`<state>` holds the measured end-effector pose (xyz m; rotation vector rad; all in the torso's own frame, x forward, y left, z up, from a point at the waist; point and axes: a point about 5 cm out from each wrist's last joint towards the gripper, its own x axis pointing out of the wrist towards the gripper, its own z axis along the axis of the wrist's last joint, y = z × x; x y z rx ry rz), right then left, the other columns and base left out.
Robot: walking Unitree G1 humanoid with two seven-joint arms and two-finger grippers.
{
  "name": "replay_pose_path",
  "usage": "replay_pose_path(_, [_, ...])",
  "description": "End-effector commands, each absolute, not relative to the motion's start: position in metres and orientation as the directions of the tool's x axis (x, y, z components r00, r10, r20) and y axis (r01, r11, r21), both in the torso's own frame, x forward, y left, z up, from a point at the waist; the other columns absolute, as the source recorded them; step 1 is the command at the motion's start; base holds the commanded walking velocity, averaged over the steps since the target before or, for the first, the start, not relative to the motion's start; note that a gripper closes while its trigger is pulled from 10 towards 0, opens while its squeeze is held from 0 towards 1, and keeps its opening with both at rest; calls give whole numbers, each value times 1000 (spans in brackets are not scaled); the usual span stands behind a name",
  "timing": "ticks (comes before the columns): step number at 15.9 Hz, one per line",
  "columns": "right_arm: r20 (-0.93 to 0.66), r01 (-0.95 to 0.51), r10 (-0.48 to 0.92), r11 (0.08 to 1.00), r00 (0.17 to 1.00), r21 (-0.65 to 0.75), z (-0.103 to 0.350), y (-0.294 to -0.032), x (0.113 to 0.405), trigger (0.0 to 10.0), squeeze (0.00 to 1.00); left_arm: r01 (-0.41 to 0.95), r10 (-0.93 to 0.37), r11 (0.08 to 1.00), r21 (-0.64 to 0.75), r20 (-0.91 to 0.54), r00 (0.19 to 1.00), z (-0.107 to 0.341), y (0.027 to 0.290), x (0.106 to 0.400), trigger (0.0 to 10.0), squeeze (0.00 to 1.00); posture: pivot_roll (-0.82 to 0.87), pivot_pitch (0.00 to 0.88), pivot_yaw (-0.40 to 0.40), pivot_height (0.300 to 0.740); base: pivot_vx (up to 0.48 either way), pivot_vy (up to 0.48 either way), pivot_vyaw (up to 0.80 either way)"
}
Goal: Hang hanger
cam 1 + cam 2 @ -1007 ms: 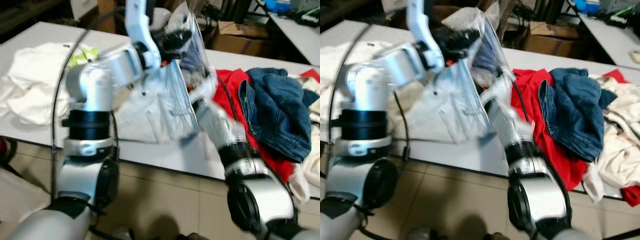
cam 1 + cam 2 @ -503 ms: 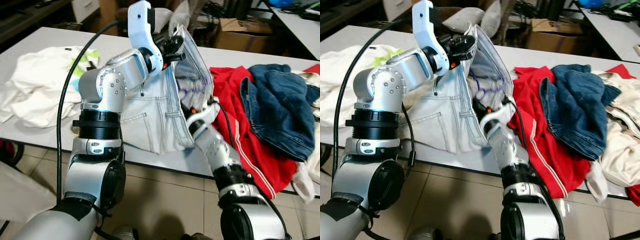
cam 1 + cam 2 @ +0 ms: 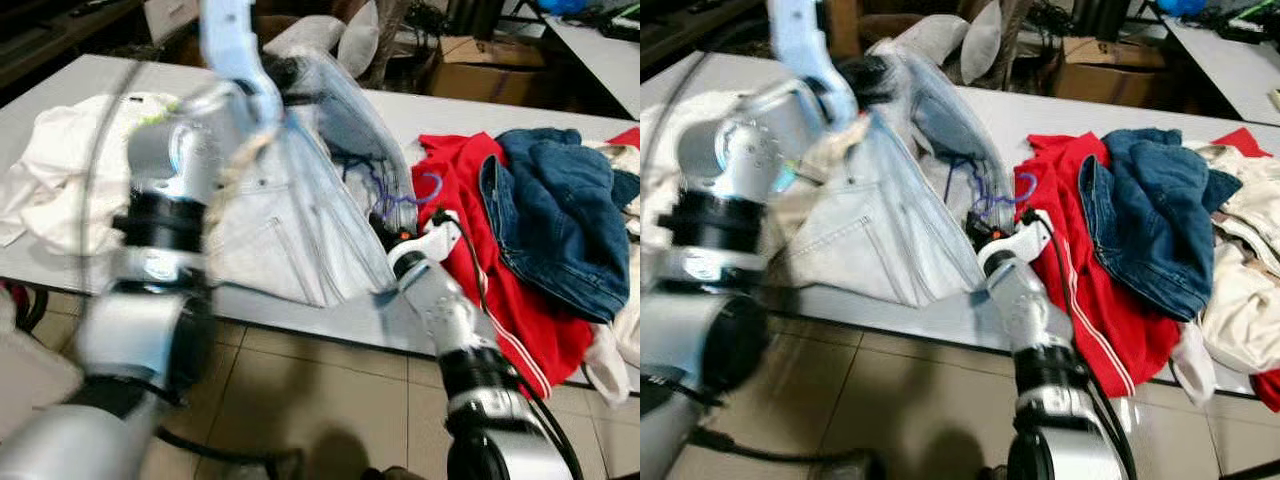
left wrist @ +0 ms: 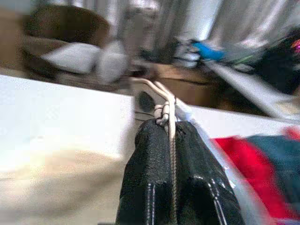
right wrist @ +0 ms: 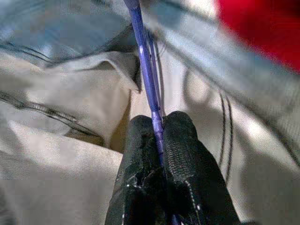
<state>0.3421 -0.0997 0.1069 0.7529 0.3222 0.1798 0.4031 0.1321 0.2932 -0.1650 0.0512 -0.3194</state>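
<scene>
Now your left pincer [image 4: 171, 140] is closed on the waistband of the pale jeans [image 3: 290, 230] and lifts it above the bench [image 3: 480, 110], I think to keep the opening wide. Your right pincer [image 5: 158, 129] is closed on the purple wire hanger [image 3: 985, 195], which sits partly inside the jeans, probably so you can thread it in before hanging.

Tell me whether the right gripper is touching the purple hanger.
Touching. In the right wrist view the right gripper has its two black fingers pinched on the purple hanger.
</scene>
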Motion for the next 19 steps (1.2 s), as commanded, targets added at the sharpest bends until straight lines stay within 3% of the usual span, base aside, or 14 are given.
replay_pose_path(1, [-279, -6, 262, 739, 924, 674, 100, -105, 337, 10000, 0, 286, -281, 952, -106, 58, 958, 313, 139, 405, 0, 0, 28, 0, -1, 740, 0, 0, 0])
replay_pose_path(4, [-278, 27, 228, 726, 933, 687, 108, -114, 332, 10000, 0, 232, -232, 972, -29, 9, 973, 296, 153, 412, 0, 0, 4, 0, 13, 740, 0, 0, 0])
replay_pose_path(7, [-176, -51, 270, 665, 947, 745, 167, -122, 321, 10000, 0, 182, -159, 975, 129, -172, 972, 227, 170, 417, 0, 0, -9, 0, 8, 740, 0, 0, 0])
replay_pose_path(11, [-86, -119, 266, 667, 960, 736, 212, -135, 315, 10000, 0, 184, -113, 958, 218, -304, 946, 171, 178, 406, 0, 0, -44, 0, 20, 740, 0, 0, 0])
replay_pose_path(15, [34, -238, 307, 659, 951, 713, 265, -141, 309, 10000, 0, 302, -184, 926, 226, -428, 885, 115, 168, 385, 0, 0, -81, 0, 27, 740, 0, 0, 0])
replay_pose_path(19, [53, -294, 344, 701, 938, 650, 289, -144, 315, 10000, 0, 442, -348, 892, 94, -479, 805, 73, 149, 358, 0, 0, -108, 0, 25, 740, 0, 0, 0])
